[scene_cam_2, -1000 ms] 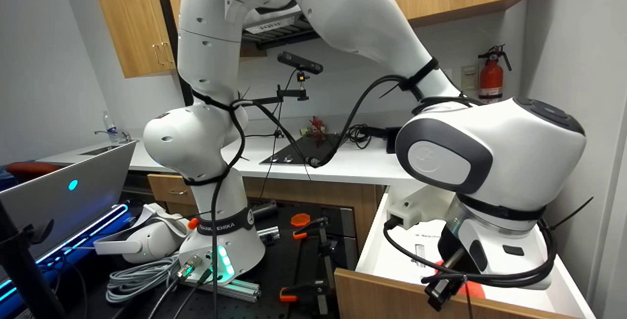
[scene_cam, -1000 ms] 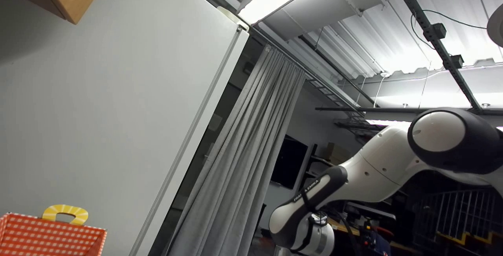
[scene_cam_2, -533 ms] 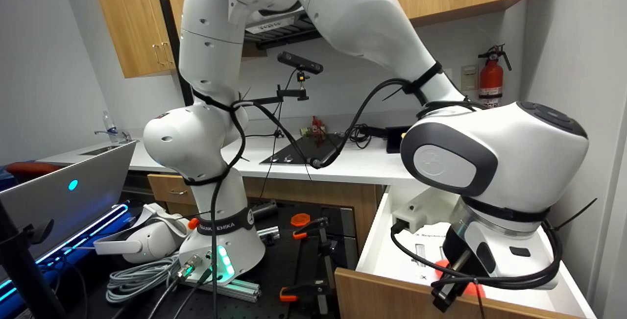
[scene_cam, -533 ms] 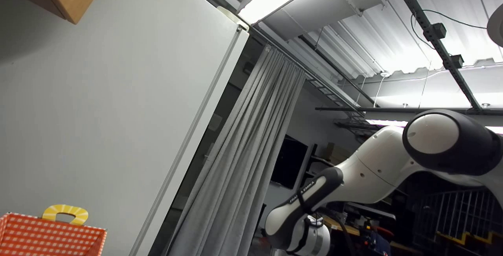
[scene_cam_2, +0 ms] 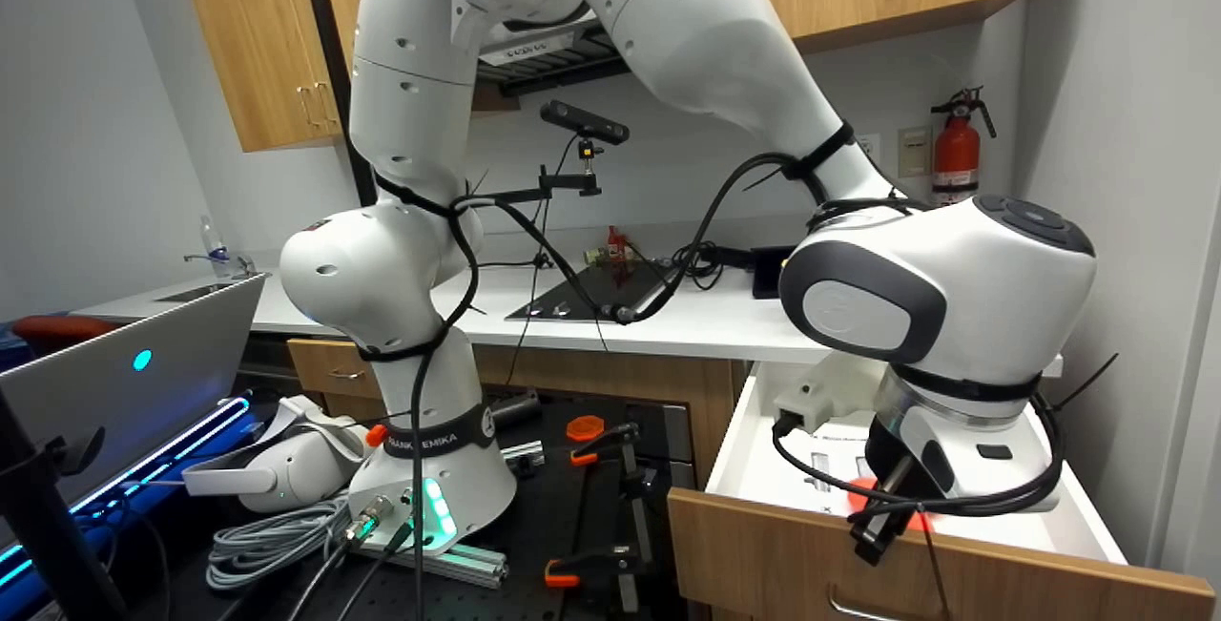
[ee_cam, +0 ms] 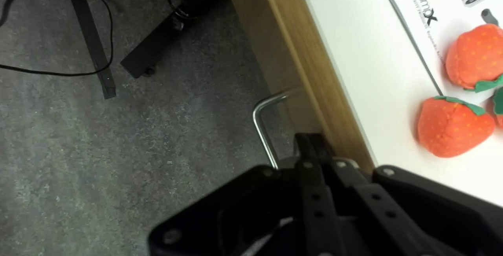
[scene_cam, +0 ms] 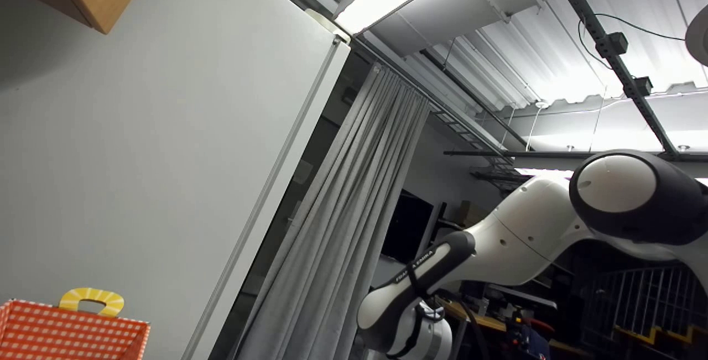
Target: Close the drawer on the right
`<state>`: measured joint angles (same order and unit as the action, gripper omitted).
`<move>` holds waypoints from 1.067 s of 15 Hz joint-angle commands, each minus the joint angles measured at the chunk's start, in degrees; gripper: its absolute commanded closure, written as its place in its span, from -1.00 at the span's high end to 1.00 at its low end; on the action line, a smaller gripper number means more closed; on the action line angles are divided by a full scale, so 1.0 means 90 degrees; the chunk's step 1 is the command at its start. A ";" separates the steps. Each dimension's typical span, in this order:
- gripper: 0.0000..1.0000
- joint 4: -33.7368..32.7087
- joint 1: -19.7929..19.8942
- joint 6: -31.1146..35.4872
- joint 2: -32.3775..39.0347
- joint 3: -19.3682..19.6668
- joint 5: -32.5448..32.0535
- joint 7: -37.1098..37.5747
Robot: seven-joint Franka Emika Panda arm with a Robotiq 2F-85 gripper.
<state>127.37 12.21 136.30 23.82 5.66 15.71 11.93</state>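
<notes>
Drawer (scene_cam_2: 1021,588) juts well out below the front edge of the worktop (scene_cam_2: 725,320), near its right corner, so I judge much pushing remains, though my gripper (ee_cam: 312,144), fingers clenched on nothing, is in place outside the front panel (scene_cam_2: 763,554).

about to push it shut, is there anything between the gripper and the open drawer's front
Nothing visible: in the wrist view, the gripper is at the outer side of the drawer front, with no object between them. Actual contact can't be confirmed. The handle juts out nearby.
</notes>
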 commanded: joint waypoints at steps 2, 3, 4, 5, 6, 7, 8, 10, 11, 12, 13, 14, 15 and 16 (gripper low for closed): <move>-1.00 0.0022 -0.0219 0.0456 0.0073 -0.0597 0.0971 -0.0257; -1.00 -0.0012 -0.0274 0.0500 0.0098 -0.0752 0.1194 -0.0265; -1.00 -0.0047 -0.0318 0.0509 0.0084 -0.0981 0.1524 -0.0319; -1.00 -0.0074 -0.0378 0.0569 0.0064 -0.1174 0.1804 -0.0370; -1.00 -0.0106 -0.0433 0.0619 0.0044 -0.1356 0.2074 -0.0443; -1.00 -0.0145 -0.0481 0.0653 0.0028 -0.1509 0.2317 -0.0529; -1.00 -0.0218 -0.0541 0.0648 0.0049 -0.1616 0.2509 -0.0629; -1.00 -0.0374 -0.0689 0.0598 0.0109 -0.1716 0.2806 -0.0771; -1.00 -0.0418 -0.0745 0.0572 0.0114 -0.1739 0.2927 -0.0862; -1.00 -0.0413 -0.0782 0.0562 0.0083 -0.1732 0.3014 -0.0965; -1.00 -0.0413 -0.0805 0.0538 0.0060 -0.1719 0.3087 -0.1078; -1.00 -0.0390 -0.0786 0.0510 0.0019 -0.1715 0.3182 -0.1237; -1.00 -0.0367 -0.0762 0.0511 -0.0018 -0.1714 0.3295 -0.1399; -1.00 -0.0340 -0.0740 0.0470 -0.0063 -0.1701 0.3398 -0.1559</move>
<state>124.32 5.02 141.65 24.17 -9.98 42.46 3.14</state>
